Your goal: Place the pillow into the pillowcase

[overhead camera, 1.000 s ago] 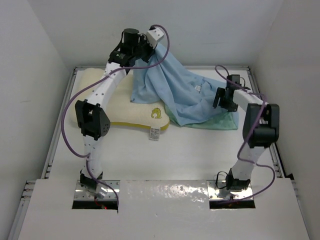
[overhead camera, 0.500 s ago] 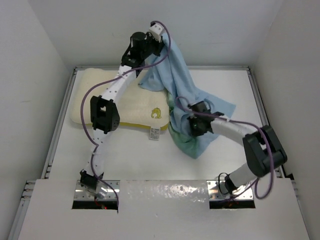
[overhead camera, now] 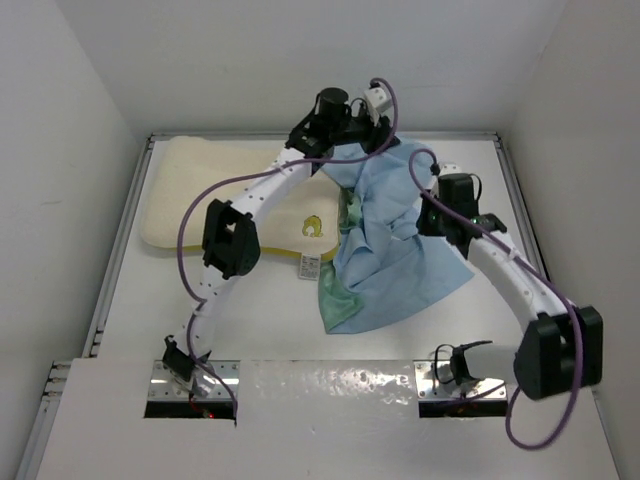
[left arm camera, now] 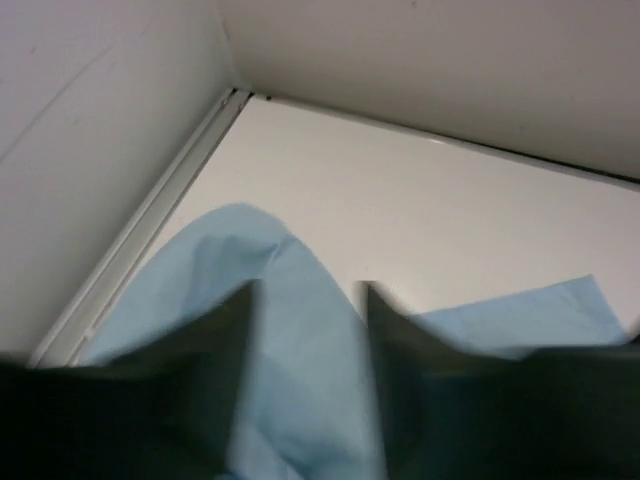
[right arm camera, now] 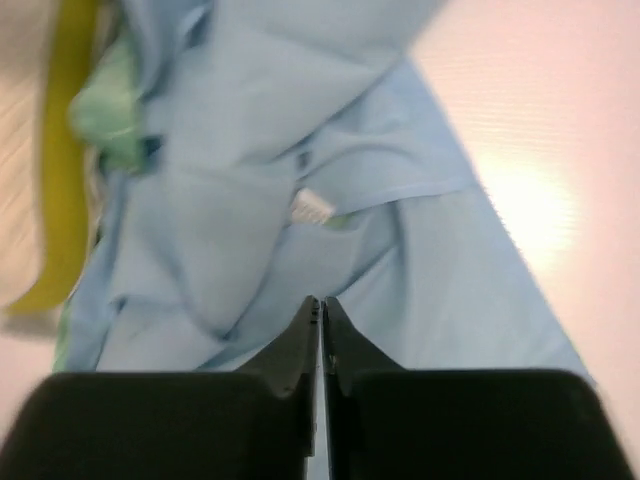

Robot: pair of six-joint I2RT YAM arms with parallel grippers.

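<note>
White walls (overhead camera: 300, 50) box in a white table (overhead camera: 270, 320); seen from above, the left gripper (left arm camera: 307, 300) sits high near the far edge at 12 o'clock; its jaws stand well apart, with a fold of the pillowcase (overhead camera: 395, 270) running up through the gap between them; the fingers look too far apart to be pinching the thin cloth. At about 2 o'clock from the table's middle is the right gripper (right arm camera: 320, 302); its fingers are pressed tight together, tips meeting in the air above the blue fabric, with none of the pillowcase between them. Below these two points the pillowcase spreads toward 6 o'clock, mostly its plain light blue face up; a sea-green strip shows along its edge at 7 o'clock; a small white label (right arm camera: 312, 207) is sewn on the blue face just beyond the right fingertips. Outward at 10 o'clock lies the pillow (overhead camera: 200, 200), flat on the table and outside the case; its end at 3 o'clock is mostly bare, with the pillowcase beside it; its yellow logo (overhead camera: 313, 226) and white tag (overhead camera: 309, 266) sit just beside the cloth's edge.
</note>
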